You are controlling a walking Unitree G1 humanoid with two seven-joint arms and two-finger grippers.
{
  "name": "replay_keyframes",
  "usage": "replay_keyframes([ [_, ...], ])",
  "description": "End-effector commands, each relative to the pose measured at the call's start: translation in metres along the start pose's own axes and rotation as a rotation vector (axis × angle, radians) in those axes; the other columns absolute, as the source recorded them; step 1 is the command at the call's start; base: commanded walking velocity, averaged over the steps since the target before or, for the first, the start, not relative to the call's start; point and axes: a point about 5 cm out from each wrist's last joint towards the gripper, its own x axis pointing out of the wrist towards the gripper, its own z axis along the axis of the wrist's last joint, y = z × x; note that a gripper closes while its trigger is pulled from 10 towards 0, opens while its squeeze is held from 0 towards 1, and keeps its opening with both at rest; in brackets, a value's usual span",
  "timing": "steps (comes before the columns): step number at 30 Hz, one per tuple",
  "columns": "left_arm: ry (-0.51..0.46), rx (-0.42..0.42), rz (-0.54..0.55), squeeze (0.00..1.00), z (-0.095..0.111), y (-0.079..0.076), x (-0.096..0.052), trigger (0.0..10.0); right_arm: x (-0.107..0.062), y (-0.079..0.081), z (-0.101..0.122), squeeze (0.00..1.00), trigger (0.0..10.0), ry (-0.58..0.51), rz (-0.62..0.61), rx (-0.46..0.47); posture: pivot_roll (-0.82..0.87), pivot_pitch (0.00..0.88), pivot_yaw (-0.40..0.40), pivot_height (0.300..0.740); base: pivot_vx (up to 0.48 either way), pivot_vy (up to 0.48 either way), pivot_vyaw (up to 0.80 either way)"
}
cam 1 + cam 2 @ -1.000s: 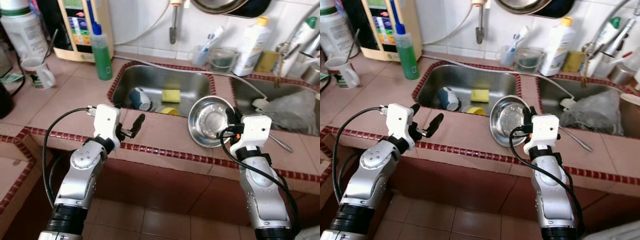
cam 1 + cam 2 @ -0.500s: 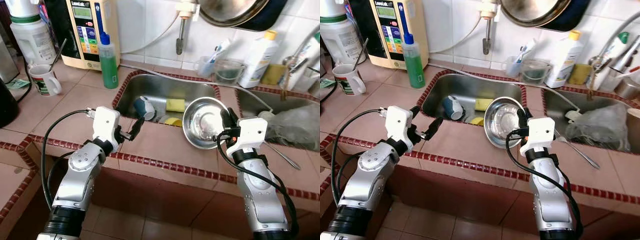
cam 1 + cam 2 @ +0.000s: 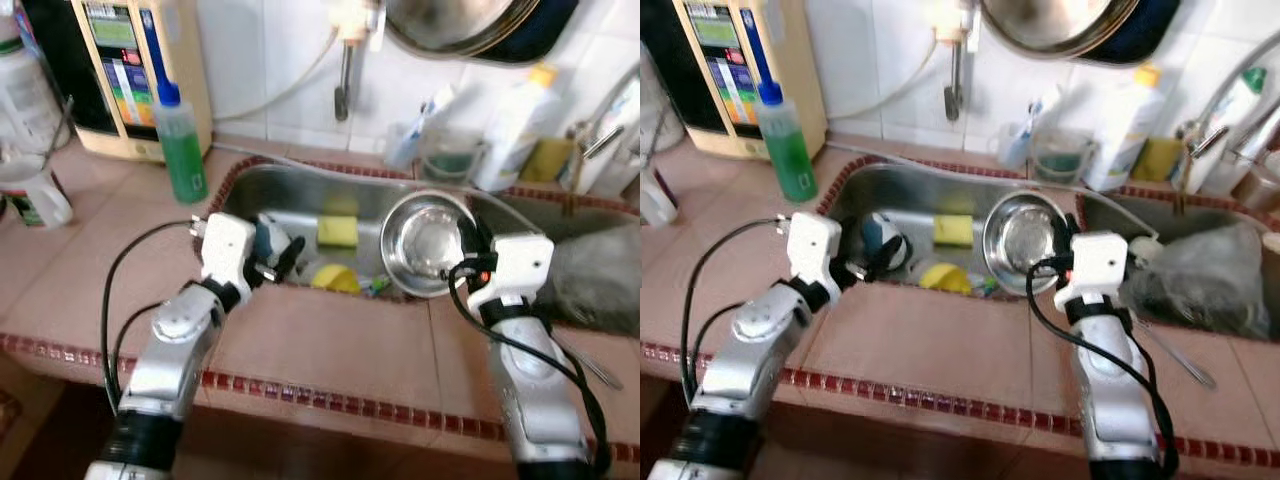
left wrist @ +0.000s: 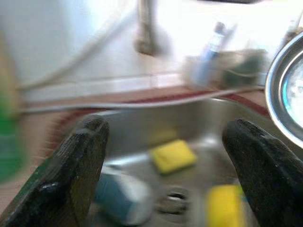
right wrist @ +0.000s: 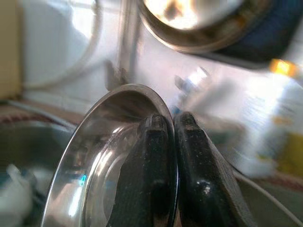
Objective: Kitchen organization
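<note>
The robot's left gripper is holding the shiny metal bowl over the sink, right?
Not quite: the right gripper holds the round shiny steel bowl, pinching its rim, as the right wrist view shows. The left gripper is open, holding nothing. The bowl is over the sink.

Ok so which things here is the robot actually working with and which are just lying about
In the job:
steel bowl, pinched at its rim by the right hand
left sink
left hand, open

Lying about:
yellow sponge
green bottle
blue cup
white bottle

Head cams look down — wrist cams close; all share sink (image 3: 300, 205).
</note>
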Motion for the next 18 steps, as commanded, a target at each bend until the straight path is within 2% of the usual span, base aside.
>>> replay_keyframes([
  [1, 0.004, 0.003, 0.018, 0.0, 0.0, 0.007, -0.003, 10.0, 0.002, 0.008, 0.004, 0.0, 10.0, -0.022, 0.023, 0.012, -0.02, 0.0, -0.038, 0.74, 0.322, 0.0, 0.0],
  [6, -0.015, 0.005, 0.005, 0.0, 0.001, 0.003, -0.003, 10.0, 0.002, 0.007, 0.004, 0.0, 10.0, -0.019, 0.02, 0.013, -0.02, 0.0, -0.037, 0.74, 0.064, 0.0, 0.0],
  [10, -0.008, -0.051, -0.021, 0.0, 0.002, -0.002, -0.003, 10.0, 0.003, 0.005, -0.001, 0.0, 10.0, 0.024, -0.018, 0.035, -0.02, 0.0, -0.035, 0.74, 0.0, 0.0, 0.0],
  [14, -0.008, -0.028, -0.075, 0.0, 0.006, -0.014, -0.003, 10.0, 0.005, -0.003, -0.006, 0.0, 10.0, 0.076, -0.073, 0.049, -0.02, 0.0, -0.031, 0.74, 0.0, 0.0, 0.0],
  [15, 0.0, -0.033, -0.112, 0.0, 0.008, -0.023, -0.003, 10.0, 0.007, -0.01, -0.009, 0.0, 10.0, 0.103, -0.105, 0.038, -0.02, 0.0, -0.029, 0.74, 0.0, 0.0, 0.0],
  [17, 0.006, -0.022, -0.139, 0.0, 0.01, -0.032, -0.003, 10.0, 0.01, -0.018, -0.011, 0.0, 10.0, 0.138, -0.144, 0.01, -0.02, 0.012, -0.025, 0.74, 0.0, 0.0, 0.0],
  [18, 0.008, -0.016, -0.15, 0.0, 0.011, -0.035, -0.003, 10.0, 0.011, -0.021, -0.011, 0.0, 10.0, 0.146, -0.15, 0.035, -0.02, 0.019, -0.024, 0.74, 0.0, 0.0, 0.0],
])
